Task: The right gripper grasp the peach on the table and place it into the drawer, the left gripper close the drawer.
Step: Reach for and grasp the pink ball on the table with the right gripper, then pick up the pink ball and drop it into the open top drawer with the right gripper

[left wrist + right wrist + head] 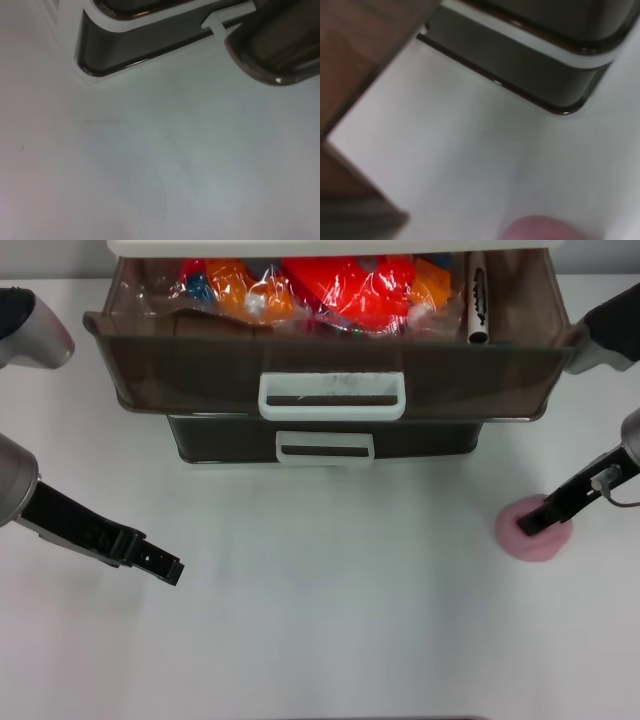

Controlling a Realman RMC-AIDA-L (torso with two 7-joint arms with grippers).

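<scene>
No writing is legible. Two drawers: the open drawer [330,370] holds wrapped items. The right gripper [535,519] touches one peach [540,537] on the counter [330,620], grip unclear; the left gripper [168,568] looks closed.

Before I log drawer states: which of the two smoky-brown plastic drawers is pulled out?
The upper smoky-brown translucent drawer, holding crinkly red and orange packets, juts forward; the lower smoky-brown drawer sits pushed in beneath.

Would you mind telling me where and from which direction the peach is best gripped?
Grip the peach across its widest middle, coming from above: it is round, slightly flattened, lying on the table with open space around it. The right gripper is already on top of it.
</scene>
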